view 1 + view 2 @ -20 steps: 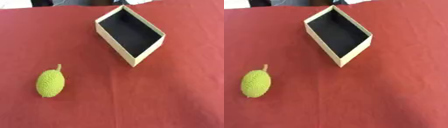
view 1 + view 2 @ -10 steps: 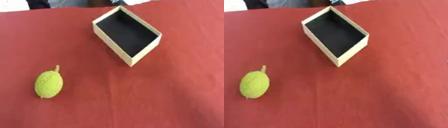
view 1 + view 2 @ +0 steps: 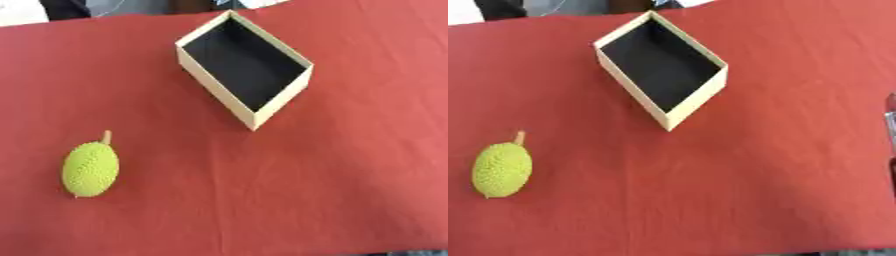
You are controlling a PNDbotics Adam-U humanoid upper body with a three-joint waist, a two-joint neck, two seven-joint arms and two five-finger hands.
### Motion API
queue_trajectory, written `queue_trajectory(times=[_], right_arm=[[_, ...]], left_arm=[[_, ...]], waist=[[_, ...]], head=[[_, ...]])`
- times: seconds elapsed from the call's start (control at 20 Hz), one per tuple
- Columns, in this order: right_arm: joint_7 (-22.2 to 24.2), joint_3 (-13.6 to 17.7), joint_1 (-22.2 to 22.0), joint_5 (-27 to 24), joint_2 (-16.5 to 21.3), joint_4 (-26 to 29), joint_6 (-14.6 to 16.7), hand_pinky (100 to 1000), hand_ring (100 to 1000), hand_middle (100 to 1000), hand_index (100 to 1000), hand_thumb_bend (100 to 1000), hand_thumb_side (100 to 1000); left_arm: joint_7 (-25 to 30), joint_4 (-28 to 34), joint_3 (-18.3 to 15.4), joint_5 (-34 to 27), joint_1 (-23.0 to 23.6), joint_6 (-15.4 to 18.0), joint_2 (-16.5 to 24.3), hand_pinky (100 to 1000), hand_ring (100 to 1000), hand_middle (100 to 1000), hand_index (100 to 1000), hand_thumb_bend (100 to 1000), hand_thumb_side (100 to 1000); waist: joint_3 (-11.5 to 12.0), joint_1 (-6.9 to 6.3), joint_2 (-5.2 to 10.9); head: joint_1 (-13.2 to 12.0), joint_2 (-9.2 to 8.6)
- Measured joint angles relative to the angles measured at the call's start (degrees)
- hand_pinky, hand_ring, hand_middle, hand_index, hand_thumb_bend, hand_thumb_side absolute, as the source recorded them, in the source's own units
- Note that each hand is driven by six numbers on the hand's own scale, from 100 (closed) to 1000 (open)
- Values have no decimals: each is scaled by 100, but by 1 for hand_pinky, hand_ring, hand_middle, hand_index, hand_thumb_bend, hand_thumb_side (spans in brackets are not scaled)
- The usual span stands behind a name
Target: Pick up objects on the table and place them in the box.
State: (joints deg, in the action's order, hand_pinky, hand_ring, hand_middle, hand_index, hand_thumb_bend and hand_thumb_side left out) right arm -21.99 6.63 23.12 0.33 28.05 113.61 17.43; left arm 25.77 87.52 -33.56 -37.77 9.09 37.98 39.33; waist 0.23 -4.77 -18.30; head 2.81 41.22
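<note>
A green, bumpy oval fruit (image 3: 90, 169) with a short stem lies on the red tablecloth at the left, untouched. An open cream box (image 3: 217, 92) with a black inside stands turned like a diamond at the upper middle, with nothing in it. The fruit lies well apart from the box, down and to its left. At the right edge of the right eye view a blurred grey sliver (image 3: 891, 131) pokes in, apparently part of my right hand; its shape is unclear. My left hand shows in no view.
The red cloth (image 3: 332, 190) covers the whole table. Its near edge runs along the bottom of the views, and its far edge along the top, where dark shapes (image 3: 500, 7) stand beyond it.
The whole picture has drifted slightly left, so the camera moved. The grey sliver at the right edge has grown larger. Fruit and box have not moved on the cloth.
</note>
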Motion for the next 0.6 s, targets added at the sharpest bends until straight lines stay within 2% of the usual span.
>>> queue_trajectory(times=[0.25,0.6], right_arm=[[20,-17,1,-4,48,0,2,818,777,539,751,100,616],[51,-36,1,-18,72,0,1,818,776,539,751,100,611]], left_arm=[[80,-58,309,3,311,-80,701,735,732,722,839,100,773],[62,-124,784,91,168,-62,1524,739,746,745,857,100,792]], waist=[[-16,-22,12],[-8,-19,35]], head=[[44,1],[75,2]])
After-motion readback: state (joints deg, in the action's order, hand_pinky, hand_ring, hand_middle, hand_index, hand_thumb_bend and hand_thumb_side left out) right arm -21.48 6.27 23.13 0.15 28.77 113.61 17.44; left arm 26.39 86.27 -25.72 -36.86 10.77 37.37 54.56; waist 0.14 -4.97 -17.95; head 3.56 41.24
